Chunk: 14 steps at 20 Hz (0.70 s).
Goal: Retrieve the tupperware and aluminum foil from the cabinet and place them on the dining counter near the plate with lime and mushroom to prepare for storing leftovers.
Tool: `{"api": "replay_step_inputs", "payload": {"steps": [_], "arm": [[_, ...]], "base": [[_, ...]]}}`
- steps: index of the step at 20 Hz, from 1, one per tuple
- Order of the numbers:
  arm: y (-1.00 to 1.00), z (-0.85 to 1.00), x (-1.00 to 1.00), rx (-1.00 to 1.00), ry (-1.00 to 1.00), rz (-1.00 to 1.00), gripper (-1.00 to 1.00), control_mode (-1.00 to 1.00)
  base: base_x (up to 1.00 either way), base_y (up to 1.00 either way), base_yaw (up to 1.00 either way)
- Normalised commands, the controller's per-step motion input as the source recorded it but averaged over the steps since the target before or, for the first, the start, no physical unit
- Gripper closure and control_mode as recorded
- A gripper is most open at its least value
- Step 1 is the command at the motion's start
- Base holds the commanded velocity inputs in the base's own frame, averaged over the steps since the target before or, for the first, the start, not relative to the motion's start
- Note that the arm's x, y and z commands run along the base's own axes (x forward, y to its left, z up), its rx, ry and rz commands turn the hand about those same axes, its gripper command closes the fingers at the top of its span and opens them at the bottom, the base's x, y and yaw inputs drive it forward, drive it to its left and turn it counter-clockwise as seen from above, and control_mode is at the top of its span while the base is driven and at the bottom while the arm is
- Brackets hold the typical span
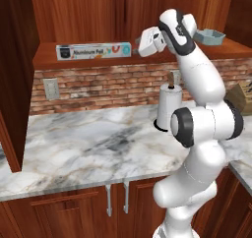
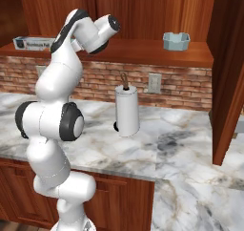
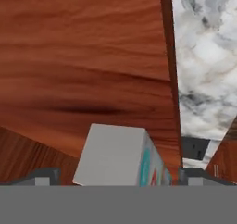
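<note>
- We find the aluminum foil box (image 1: 94, 51) lying lengthwise on the cabinet shelf (image 1: 74, 61), toward its left end.
- The tupperware (image 2: 176, 41) sits on the same shelf, well apart to the right.
- Gripper (image 1: 138, 46) is just beside the box's right end, which lies between its fingers in the hand view (image 3: 121, 156).
- The paper towel holder (image 2: 127, 110) stands on the counter (image 2: 181, 144) below, between the two.

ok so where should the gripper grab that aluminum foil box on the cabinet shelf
Probably at its right end. The aluminum foil box lies lengthwise along the front edge of the shelf, long and slim, so its narrow depth fits the jaws. The gripper is open with the box's end face between its fingertips. Come in along the box's length from that end and close across the front and back faces.
</note>
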Motion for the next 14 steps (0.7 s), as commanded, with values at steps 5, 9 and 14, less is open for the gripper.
{"api": "replay_step_inputs", "payload": {"steps": [5, 9, 14], "arm": [[0.00, -0.05, 0.41, 0.01, 0.00, 0.02, -1.00, -1.00], [0.12, -0.11, 0.19, 0.00, 0.00, 0.02, -1.00, -1.00], [0.21, -0.02, 0.09, 0.00, 0.00, 0.02, -1.00, -1.00]], "base": [[0.00, 0.00, 0.00], [0.00, 0.00, 0.00], [0.00, 0.00, 0.00]]}}
